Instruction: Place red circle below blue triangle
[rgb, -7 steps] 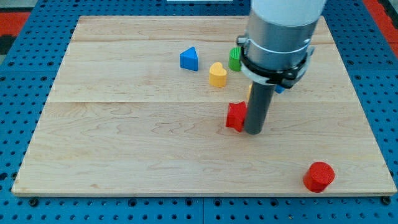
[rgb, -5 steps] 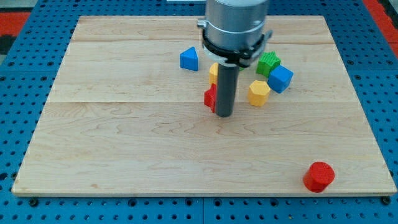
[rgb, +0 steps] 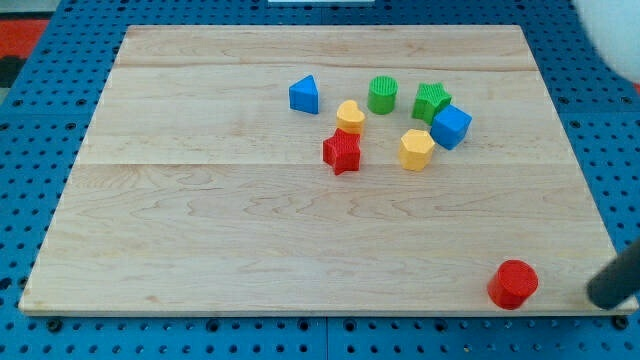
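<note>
The red circle (rgb: 513, 283) lies near the board's bottom right corner. The blue triangle (rgb: 305, 95) stands in the upper middle of the board, far up and left of the red circle. My tip (rgb: 602, 298) is at the view's right edge, over the board's bottom right corner and right of the red circle, with a gap between them.
A cluster sits right of the blue triangle: a yellow heart (rgb: 350, 116), a red star (rgb: 342, 151), a green cylinder (rgb: 382, 95), a green star (rgb: 432, 101), a blue cube (rgb: 451, 126) and a yellow hexagon (rgb: 415, 149). The wooden board (rgb: 200, 230) rests on a blue pegboard.
My tip has left the red star, which it had pushed up and left to just below the yellow heart, and has swung to the bottom right beside the red circle.
</note>
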